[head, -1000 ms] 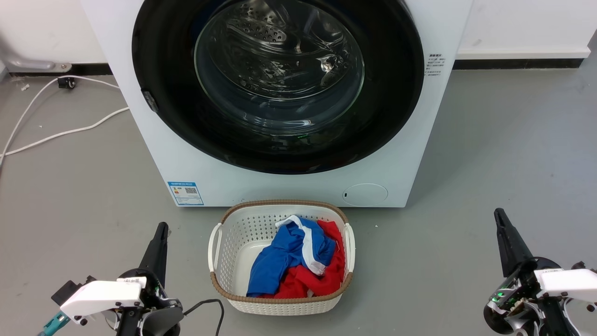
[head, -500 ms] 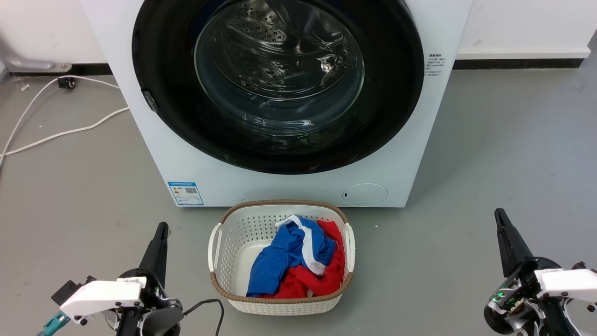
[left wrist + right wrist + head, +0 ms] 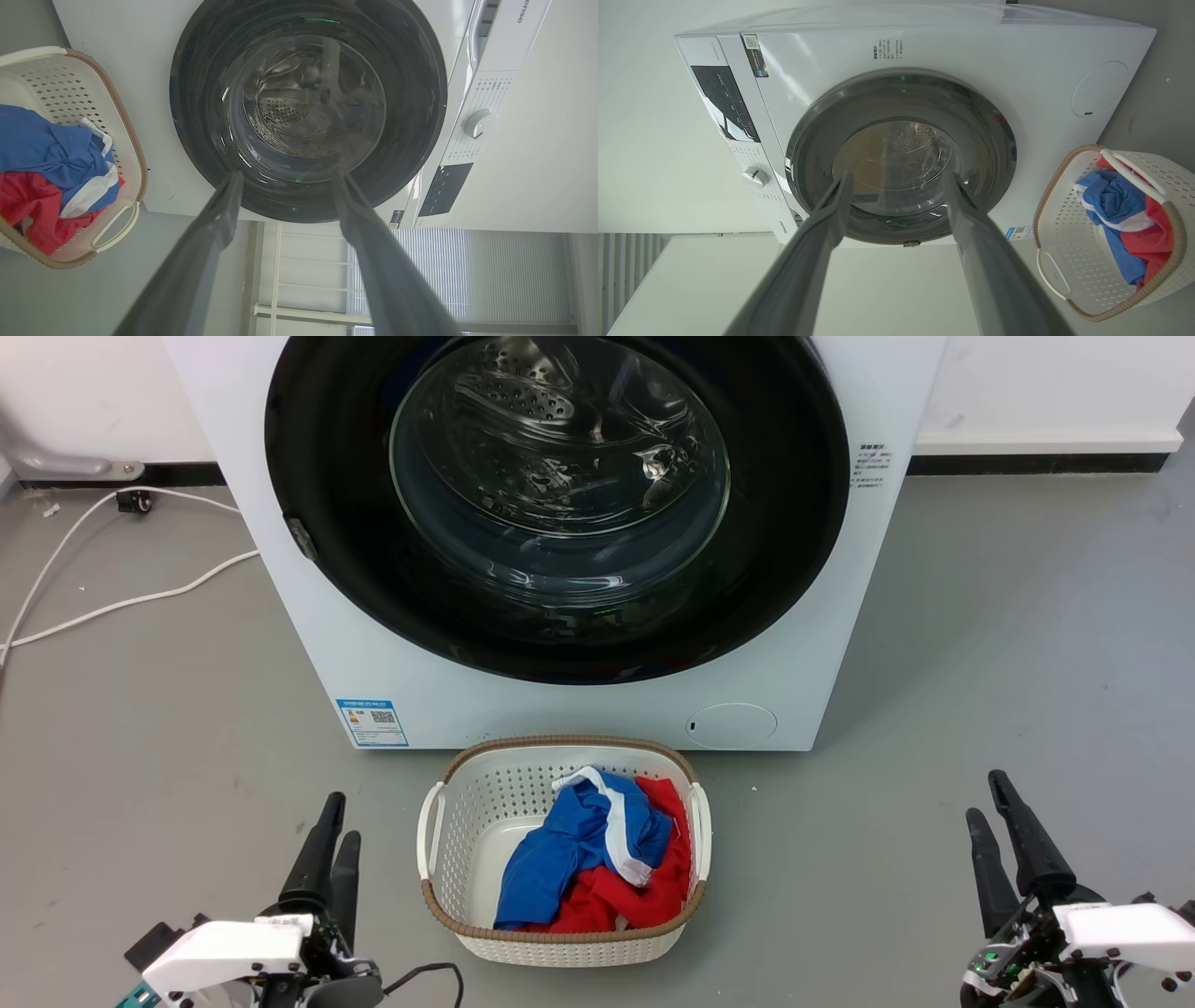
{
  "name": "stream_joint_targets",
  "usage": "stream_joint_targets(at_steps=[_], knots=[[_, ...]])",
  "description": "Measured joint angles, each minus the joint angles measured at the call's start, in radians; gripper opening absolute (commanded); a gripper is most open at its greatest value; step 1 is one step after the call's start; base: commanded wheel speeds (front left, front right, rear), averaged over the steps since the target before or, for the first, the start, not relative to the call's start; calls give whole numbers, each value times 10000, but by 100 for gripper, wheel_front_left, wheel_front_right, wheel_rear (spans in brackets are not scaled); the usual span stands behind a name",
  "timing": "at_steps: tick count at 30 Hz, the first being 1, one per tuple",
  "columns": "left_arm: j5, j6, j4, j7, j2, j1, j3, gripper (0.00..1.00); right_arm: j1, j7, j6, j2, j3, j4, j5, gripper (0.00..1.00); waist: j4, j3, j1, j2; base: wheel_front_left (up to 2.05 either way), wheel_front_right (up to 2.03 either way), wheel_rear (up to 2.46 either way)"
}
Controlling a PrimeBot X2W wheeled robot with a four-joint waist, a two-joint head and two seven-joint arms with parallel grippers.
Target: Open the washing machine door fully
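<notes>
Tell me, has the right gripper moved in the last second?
Yes. Against the still basket, the right gripper has slid lower in the head view, back from the machine, and opened so both fingers show.

- A laundry basket (image 3: 569, 743) stands in the middle, just near of the washing machine (image 3: 560, 714), below the closed door (image 3: 794, 523).
- Bare floor (image 3: 980, 663) runs along the basket's left and right sides up to the machine.
- A white cable (image 3: 191, 585) lies far left.

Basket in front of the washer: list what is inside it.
The basket holds a crumpled blue cloth with a white band, lying over a red cloth. Its bottom shows bare at the left. Anything beneath the cloths is covered.
</notes>
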Motion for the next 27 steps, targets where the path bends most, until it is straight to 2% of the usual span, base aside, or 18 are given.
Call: stream_joint_targets(at_steps=[11, 27], knots=[[888, 0, -332, -506, 0, 0, -533, 100, 26, -495, 0, -46, 518, -297, -786, 100, 44, -15, 0, 0, 0, 0, 0], [4606, -2, -940, -1187, 79, 0, -1327, 100, 223, -1131, 0, -163, 968, -880, -4899, 100, 61, -44, 1, 0, 0, 0, 0]])
